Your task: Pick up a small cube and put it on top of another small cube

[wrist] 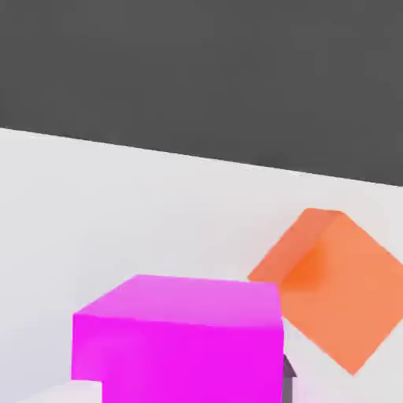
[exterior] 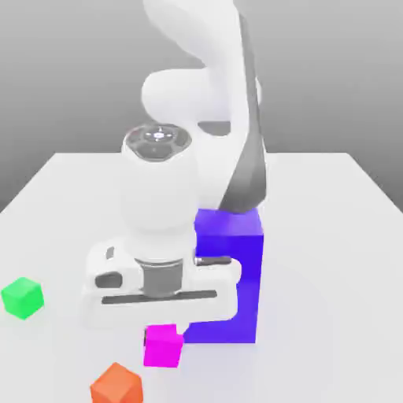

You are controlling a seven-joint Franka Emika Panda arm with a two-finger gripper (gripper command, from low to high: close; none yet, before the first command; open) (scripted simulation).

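Magenta cube (exterior: 164, 347) sits tucked right under the gripper (exterior: 164, 329), near the front of the white table (exterior: 330, 260), and the fingers are clamped shut on it from what I can see, with the cube's top edge meeting the underside of the hand. In the hand view that same pink cube (wrist: 179, 338) is up close, with a sliver of dark finger (wrist: 288, 368) peeking out at its side. The big blue-violet block (exterior: 233, 271) stands upright just beside the cube, on the exterior view's right and a bit further back, and it's tall enough that the white hand body overlaps it in that view (whether they actually touch, can't tell). The orange cube (exterior: 116, 386) is near the magenta one, closer to the front edge and toward the exterior view's left, turned at an angle so a corner points toward the camera; in the hand view it (wrist: 338, 287) shows beyond the pink cube, also rotated, with no clear gap of table between them. The green cube (exterior: 22, 297) is well apart, off on the exterior view's left, out of the way. The white arm rises behind the block.
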